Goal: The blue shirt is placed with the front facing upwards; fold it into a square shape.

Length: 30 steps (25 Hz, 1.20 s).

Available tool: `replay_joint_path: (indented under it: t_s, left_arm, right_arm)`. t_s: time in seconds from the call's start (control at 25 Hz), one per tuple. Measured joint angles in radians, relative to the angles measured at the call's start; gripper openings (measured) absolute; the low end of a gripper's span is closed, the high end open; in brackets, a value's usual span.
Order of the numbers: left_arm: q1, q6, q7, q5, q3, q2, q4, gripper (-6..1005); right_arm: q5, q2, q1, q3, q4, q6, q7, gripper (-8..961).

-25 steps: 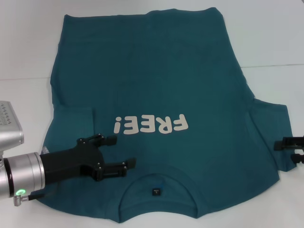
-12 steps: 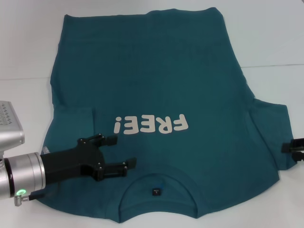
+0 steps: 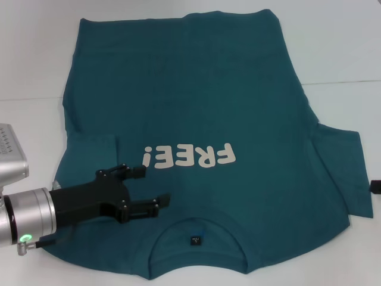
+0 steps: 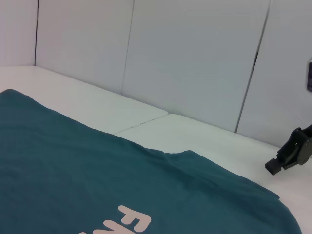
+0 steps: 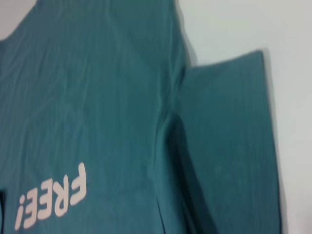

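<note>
The blue shirt point(image 3: 190, 101) lies flat on the white table point(image 3: 36, 59), front up, with its off-white "FREE!" lettering point(image 3: 189, 157) towards me and the round neckline point(image 3: 196, 223) at the near edge. Its left sleeve point(image 3: 89, 148) is folded in over the body, while the right sleeve point(image 3: 348, 170) lies spread out. My left gripper point(image 3: 156, 185) hovers open over the chest, just left of the neckline, holding nothing. Only a tip of my right gripper point(image 3: 376, 186) shows at the right edge, beside the right sleeve; in the left wrist view the right gripper point(image 4: 291, 152) hangs off the cloth.
A seam point(image 3: 342, 82) between two table tops runs out from under the shirt at the right. White wall panels point(image 4: 195, 58) stand behind the table. Bare table surrounds the shirt at left, right and back.
My right gripper has drawn back to the right, away from the sleeve edge, and nearly left the head view. My left gripper shifted slightly away from me over the chest and stays open.
</note>
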<state>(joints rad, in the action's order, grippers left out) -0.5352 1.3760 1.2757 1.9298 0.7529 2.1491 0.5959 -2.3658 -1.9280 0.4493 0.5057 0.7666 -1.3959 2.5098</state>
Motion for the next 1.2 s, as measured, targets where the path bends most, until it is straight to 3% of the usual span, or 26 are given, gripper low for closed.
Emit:
replay_joint_path:
  t_s: [0.28, 0.52, 0.72, 1.2]
  left_arm:
    - [-0.003, 0.002, 0.002, -0.001, -0.002, -0.003, 0.002, 921]
    - [-0.009, 0.001, 0.019, 0.001, 0.001, -0.004, 0.003, 921]
    - [-0.014, 0.000, 0.023, 0.002, 0.003, -0.005, 0.004, 921]
    - [-0.011, 0.013, 0.026, 0.009, 0.007, -0.008, 0.002, 922]
  right_arm:
    - [0.001, 0.004, 0.005, -0.025, 0.049, -0.045, 0.006, 28]
    - [-0.033, 0.048, 0.010, -0.016, 0.062, -0.140, 0.077, 5]
    - [-0.116, 0.056, 0.021, -0.012, 0.123, -0.219, 0.114, 138]
    - [-0.144, 0.052, 0.021, -0.012, 0.132, -0.228, 0.122, 634]
